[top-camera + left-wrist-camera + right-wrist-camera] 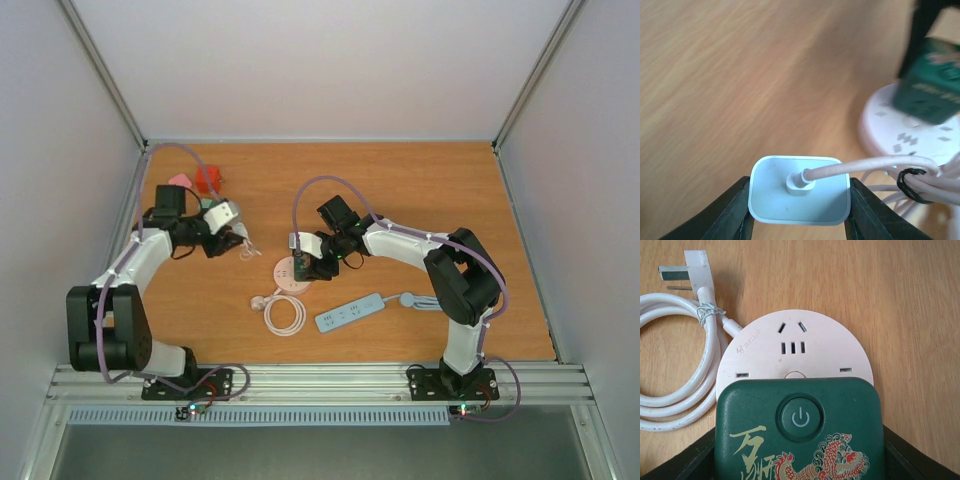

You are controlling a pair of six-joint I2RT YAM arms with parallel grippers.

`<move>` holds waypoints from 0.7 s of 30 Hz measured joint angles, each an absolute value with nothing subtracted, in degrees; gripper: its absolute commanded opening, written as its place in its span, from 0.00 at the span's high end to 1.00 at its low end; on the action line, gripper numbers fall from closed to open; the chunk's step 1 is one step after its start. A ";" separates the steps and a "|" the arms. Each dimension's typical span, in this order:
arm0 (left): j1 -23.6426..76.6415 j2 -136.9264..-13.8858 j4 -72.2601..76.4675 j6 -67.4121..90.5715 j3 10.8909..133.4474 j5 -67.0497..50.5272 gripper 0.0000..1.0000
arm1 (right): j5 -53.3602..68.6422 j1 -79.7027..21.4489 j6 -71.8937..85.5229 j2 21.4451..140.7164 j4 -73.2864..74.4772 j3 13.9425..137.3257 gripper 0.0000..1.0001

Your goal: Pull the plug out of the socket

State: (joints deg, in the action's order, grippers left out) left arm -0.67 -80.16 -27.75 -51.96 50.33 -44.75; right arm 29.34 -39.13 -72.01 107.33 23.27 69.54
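Note:
My left gripper (pixel 799 200) is shut on a white charger plug (pixel 799 189), held by its two sides above the bare wood and apart from the socket. Its pinkish cable (pixel 875 164) runs right to a bundle bound with a black tie. The round white socket (pixel 900 132) lies to the right with a green adapter (pixel 930 85) on it. My right gripper (pixel 800 450) is shut on that green adapter (pixel 800 430), which covers the near part of the round socket (pixel 795 347). In the top view the left gripper (pixel 245 238) is left of the socket (pixel 290 272) and the right gripper (pixel 306 266) is over it.
A coiled white cord (pixel 670 370) with a three-pin plug (pixel 695 270) lies in front of the socket. A blue power strip (pixel 350 313) lies near the right arm. Red, pink and green items (pixel 195 182) sit at the back left. Walls enclose the table.

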 measured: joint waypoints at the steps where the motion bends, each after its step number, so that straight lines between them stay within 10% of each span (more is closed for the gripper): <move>1: -2.37 -81.10 -28.60 -52.12 51.70 -43.42 0.68 | 29.32 -39.13 -71.99 107.33 23.27 69.56 0.98; 21: -10.96 -101.43 -38.22 -45.58 70.72 -10.35 0.63 | 29.21 -39.13 -71.68 107.33 23.24 69.60 0.98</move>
